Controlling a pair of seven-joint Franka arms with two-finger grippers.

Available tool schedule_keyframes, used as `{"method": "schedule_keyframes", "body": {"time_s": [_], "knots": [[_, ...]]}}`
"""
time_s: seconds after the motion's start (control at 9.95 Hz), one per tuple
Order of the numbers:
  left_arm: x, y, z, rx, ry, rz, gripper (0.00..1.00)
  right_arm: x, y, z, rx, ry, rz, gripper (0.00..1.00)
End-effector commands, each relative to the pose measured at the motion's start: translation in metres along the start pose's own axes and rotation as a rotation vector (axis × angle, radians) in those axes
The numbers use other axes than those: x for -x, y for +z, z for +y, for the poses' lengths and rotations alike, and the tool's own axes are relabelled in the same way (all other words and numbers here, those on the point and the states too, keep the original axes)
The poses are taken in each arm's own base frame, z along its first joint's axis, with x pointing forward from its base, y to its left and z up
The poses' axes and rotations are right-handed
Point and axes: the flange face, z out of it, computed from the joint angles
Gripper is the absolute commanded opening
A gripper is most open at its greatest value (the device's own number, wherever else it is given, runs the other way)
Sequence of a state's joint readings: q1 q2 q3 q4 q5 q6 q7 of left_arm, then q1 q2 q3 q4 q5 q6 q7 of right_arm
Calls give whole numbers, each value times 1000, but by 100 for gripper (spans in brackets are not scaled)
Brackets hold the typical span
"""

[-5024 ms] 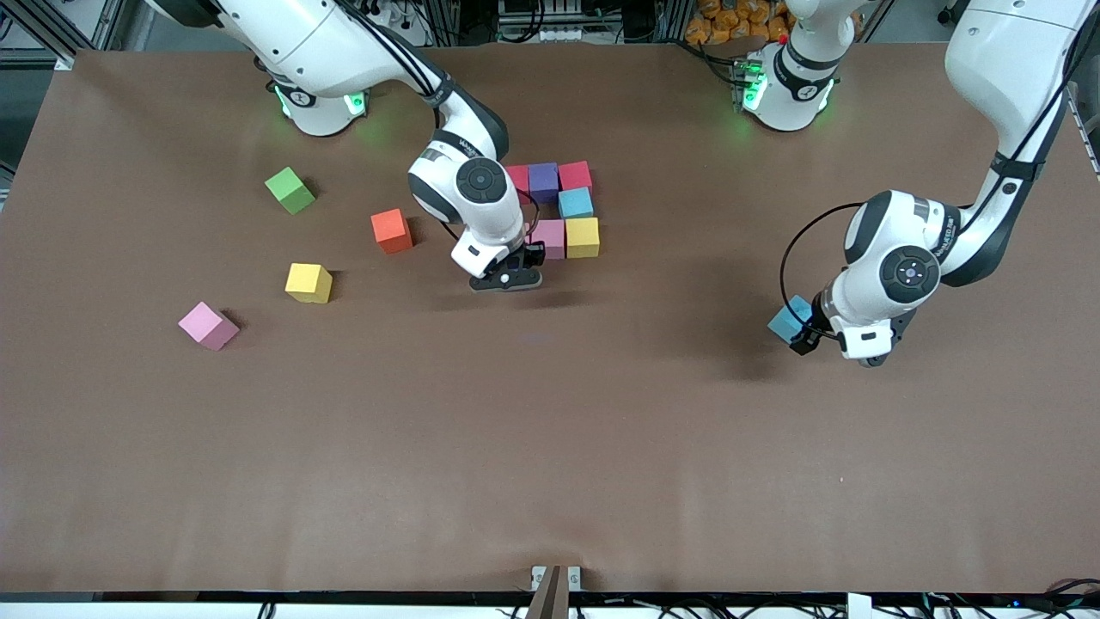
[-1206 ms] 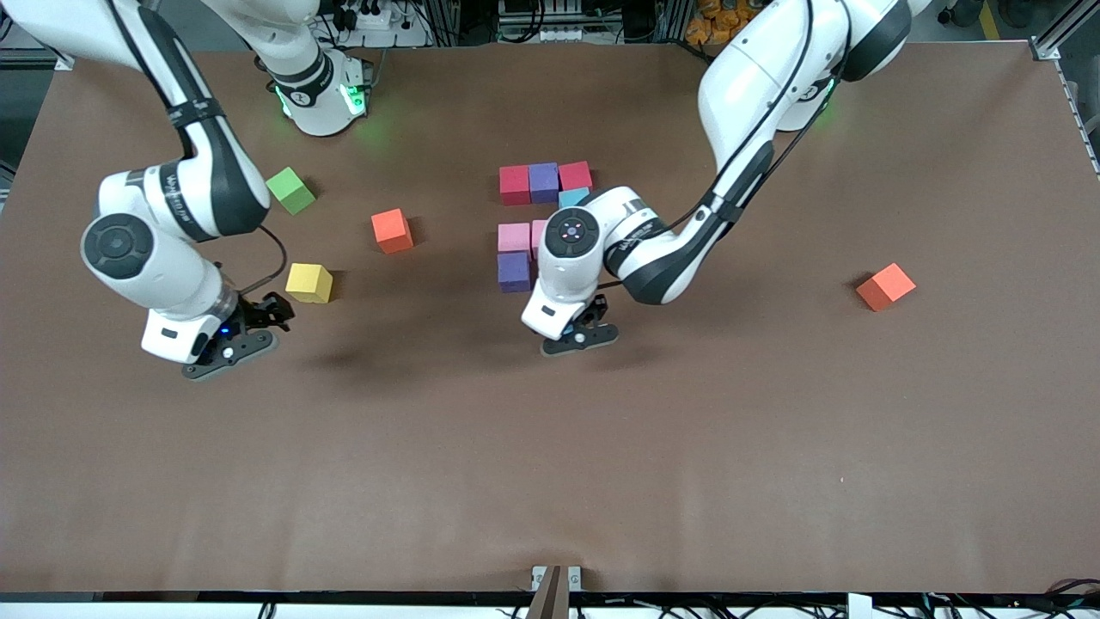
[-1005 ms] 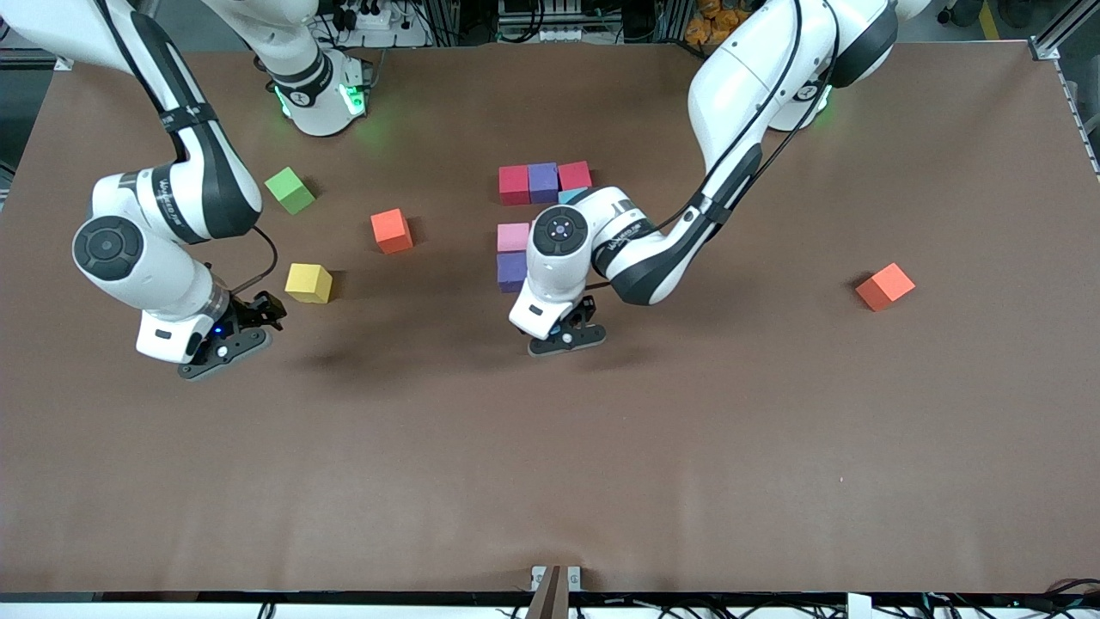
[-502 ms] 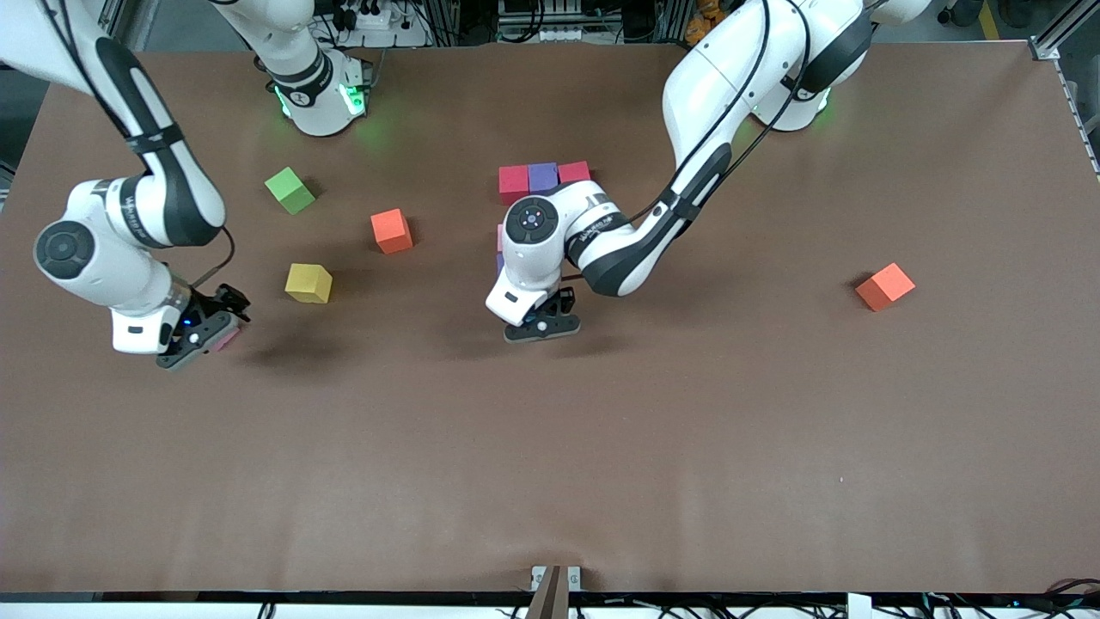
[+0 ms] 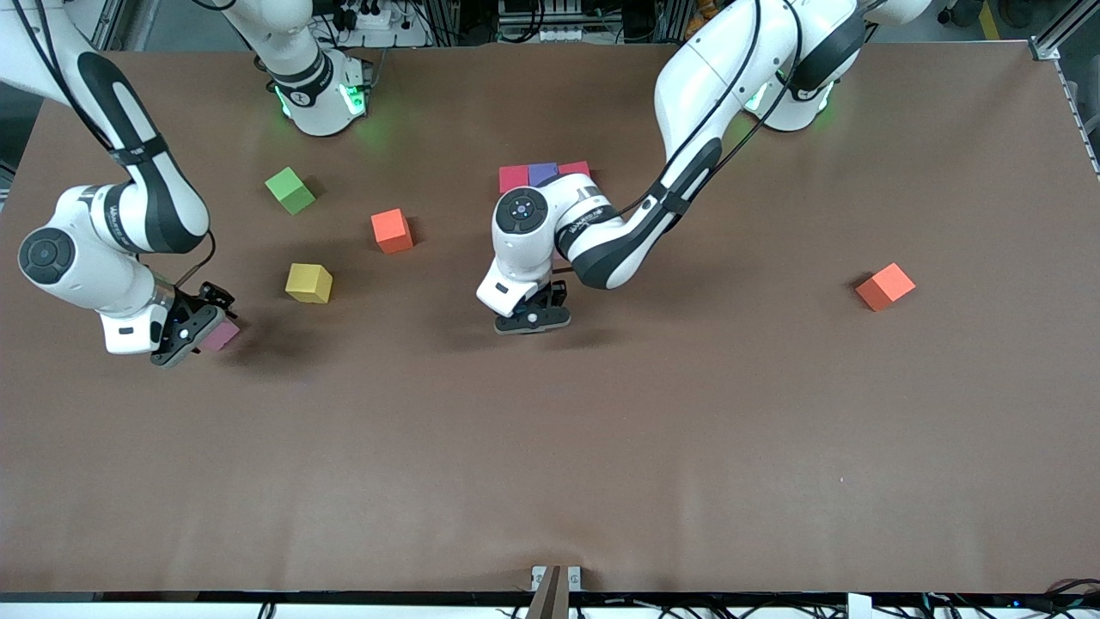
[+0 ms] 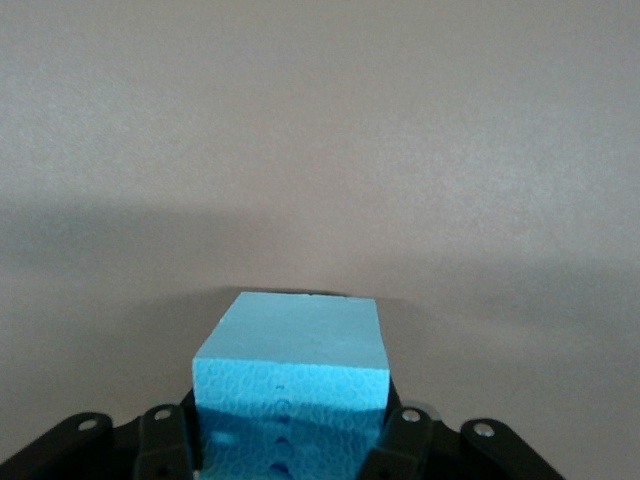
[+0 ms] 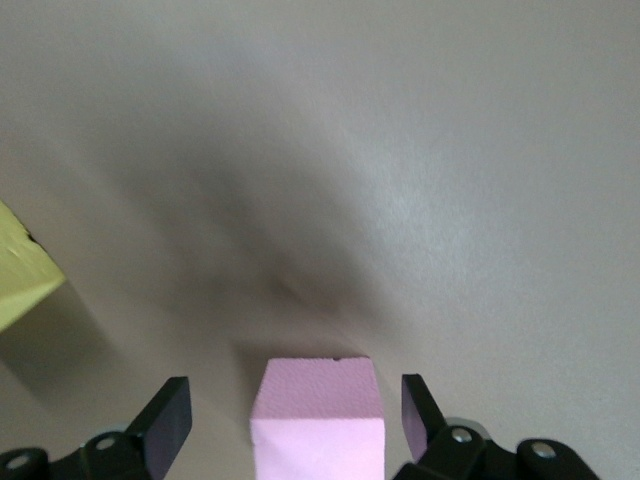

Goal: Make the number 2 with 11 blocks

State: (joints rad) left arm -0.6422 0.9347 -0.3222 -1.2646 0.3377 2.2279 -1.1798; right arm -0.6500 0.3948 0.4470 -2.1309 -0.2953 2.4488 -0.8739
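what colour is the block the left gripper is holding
Light blue; the left wrist view shows the block best, clamped in the left gripper.

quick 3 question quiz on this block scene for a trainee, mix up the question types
1. True or false: the left gripper is shut on a light blue block.
2. What is between the open fingers of the right gripper? A) green cube B) pink block C) yellow block
3. Fill in: the loose block nearest the right gripper in the front view is ____.

Key
1. True.
2. B, the pink block; the fingers stand apart from its sides.
3. The pink block.
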Motion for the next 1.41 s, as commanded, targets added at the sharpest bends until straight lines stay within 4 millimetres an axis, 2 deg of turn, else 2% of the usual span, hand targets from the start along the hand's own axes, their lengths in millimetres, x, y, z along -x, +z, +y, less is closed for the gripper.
{"method": "schedule_keyframes", "body": {"time_s": [0.0,0.1,0.3,0.5,1.0,1.11,1.31], "knots": [[0,3,12,12,-25,21,0,25,14,14,-5,-2,-1,93],[0,2,17,21,-34,30,0,32,16,16,-12,-5,-4,93],[1,5,19,22,-35,29,0,52,33,21,-43,29,-1,93],[6,6,22,21,-27,27,0,54,38,21,-51,10,3,83],[17,14,25,8,-10,27,0,45,44,20,-38,-1,26,80],[15,15,24,6,-12,30,0,44,46,19,-43,-2,27,73],[18,17,24,0,-8,28,0,42,45,18,-41,-7,26,55]]}}
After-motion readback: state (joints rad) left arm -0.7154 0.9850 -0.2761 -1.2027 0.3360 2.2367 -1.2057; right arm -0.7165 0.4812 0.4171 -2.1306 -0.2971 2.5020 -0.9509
